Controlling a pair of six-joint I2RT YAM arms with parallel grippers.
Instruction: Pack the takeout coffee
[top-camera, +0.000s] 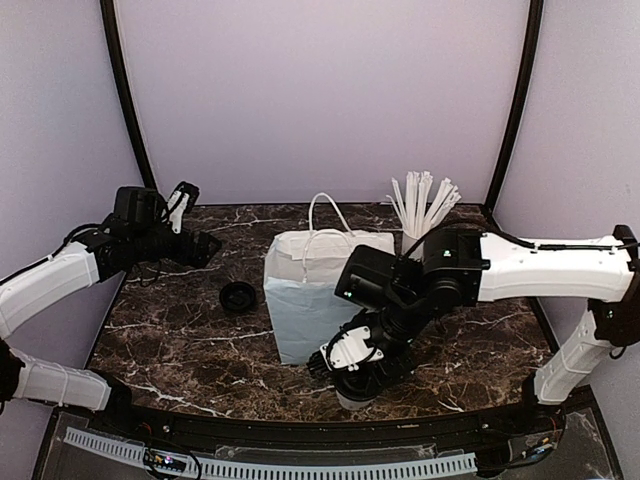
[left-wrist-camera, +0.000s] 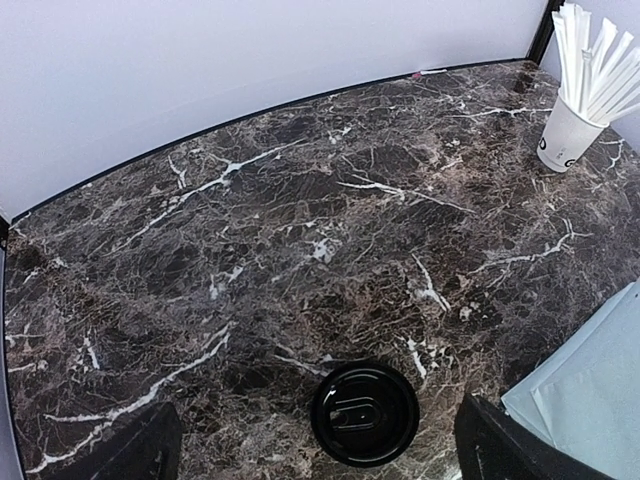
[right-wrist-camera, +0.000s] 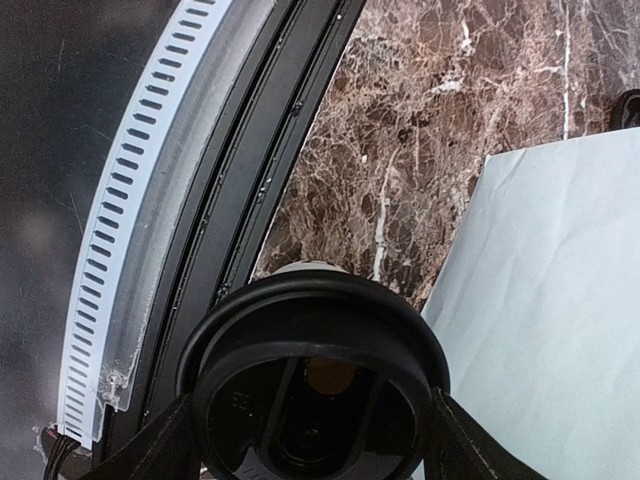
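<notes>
1. judging by its paper wall, the takeout coffee (right-wrist-camera: 315, 380) would likely be light yet soft, easily crushed, its lid apt to pop off; a gentle hold just under the lid's rim, kept upright, seemed best.
2. it stood just in front of the white paper bag (top-camera: 305, 300), by the bag's right corner, between the right gripper (right-wrist-camera: 310, 447) fingers, one on each side of the lid; they were gripping it.
3. left of the bag lay a loose black lid (left-wrist-camera: 363, 412).
4. farther left of the bag, the left gripper (top-camera: 197, 222) hung raised, jaws spread wide, holding nothing.
5. behind the bag stood a cup of white sticks (left-wrist-camera: 565, 135).
</notes>
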